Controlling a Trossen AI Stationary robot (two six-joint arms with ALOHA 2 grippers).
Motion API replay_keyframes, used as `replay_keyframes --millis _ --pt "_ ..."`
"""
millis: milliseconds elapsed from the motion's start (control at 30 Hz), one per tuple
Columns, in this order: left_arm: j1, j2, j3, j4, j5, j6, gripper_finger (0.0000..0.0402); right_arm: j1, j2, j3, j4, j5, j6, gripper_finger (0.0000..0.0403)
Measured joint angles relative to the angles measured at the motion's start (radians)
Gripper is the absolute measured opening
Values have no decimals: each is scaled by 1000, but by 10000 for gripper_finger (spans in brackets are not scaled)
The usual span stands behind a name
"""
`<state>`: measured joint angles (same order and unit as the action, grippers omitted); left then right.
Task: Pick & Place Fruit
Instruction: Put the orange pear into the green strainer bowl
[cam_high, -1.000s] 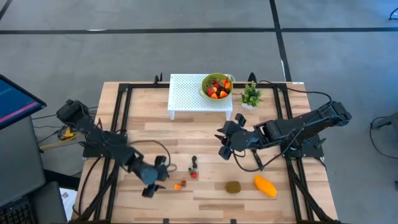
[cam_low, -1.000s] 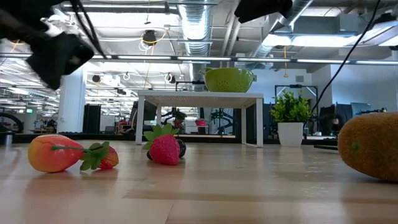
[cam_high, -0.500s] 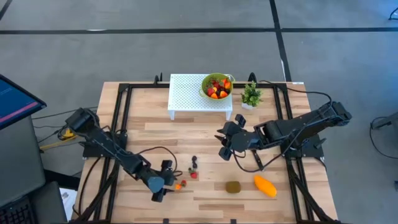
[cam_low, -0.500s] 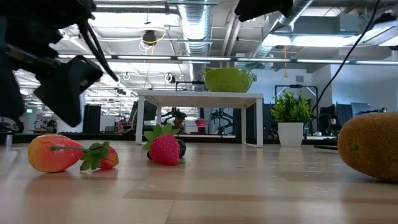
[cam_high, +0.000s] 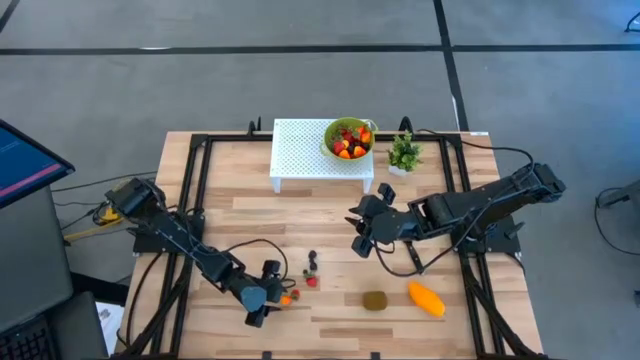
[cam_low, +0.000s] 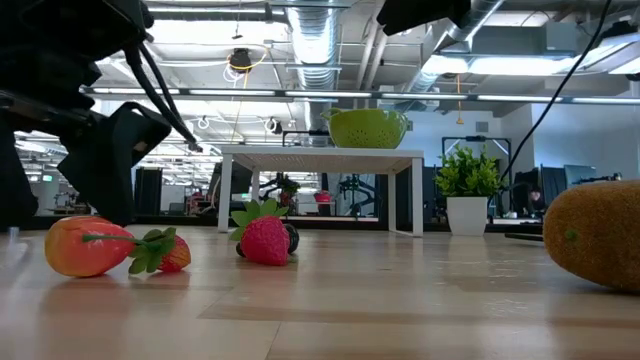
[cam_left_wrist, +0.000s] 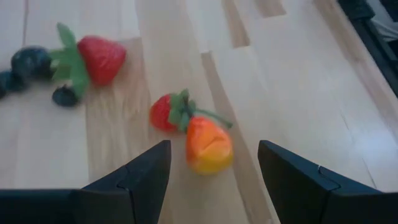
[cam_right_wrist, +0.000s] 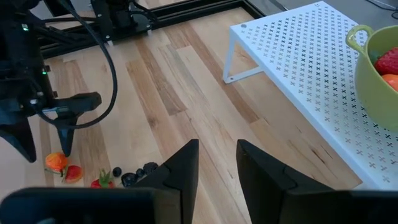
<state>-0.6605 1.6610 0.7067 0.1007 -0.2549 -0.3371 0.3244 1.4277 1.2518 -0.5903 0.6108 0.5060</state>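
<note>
The small orange fruit (cam_left_wrist: 209, 144) lies on the bench (cam_high: 330, 205) touching a little strawberry (cam_left_wrist: 165, 112), squarely between and just ahead of the left gripper (cam_left_wrist: 211, 171), whose fingers stand apart, empty. The right gripper (cam_high: 358, 236), partly open and empty, hangs well away from that fruit, so the left arm is nearer.

**A:** what's past the right claw (cam_right_wrist: 216, 163)?

**B:** two dark fingers slightly apart, nothing between them. White perforated rack (cam_right_wrist: 311, 74) at 2 o'clock, green bowl (cam_right_wrist: 376, 59) on it. Left claw (cam_right_wrist: 43, 134) at 9 o'clock, over an orange fruit (cam_right_wrist: 56, 161) on the table (cam_right_wrist: 168, 93).

Grey floor (cam_high: 300, 90) surrounds the wooden table (cam_high: 240, 215). Exposed ducts (cam_low: 318, 40) and strip lights hang above it.
</note>
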Motion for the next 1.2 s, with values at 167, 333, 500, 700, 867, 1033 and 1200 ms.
replay_keyframes --millis 167,333,500,700,867,1033,1200 --pt "26 26 0 40 34 19 237 0 0 0 0 0 0 102" --pt "52 56 0 84 90 50 237 0 0 0 0 0 -4 102" --pt "58 56 -17 103 97 35 231 0 0 0 0 0 -6 102" --pt "58 56 -52 169 105 9 205 0 0 0 0 0 -8 102" --pt "58 56 -79 219 101 7 188 0 0 0 0 1 -8 102" --pt "68 56 -96 239 94 -16 178 0 0 0 0 1 -8 102" --pt "83 56 -97 243 82 -19 166 0 0 0 0 1 -8 102"
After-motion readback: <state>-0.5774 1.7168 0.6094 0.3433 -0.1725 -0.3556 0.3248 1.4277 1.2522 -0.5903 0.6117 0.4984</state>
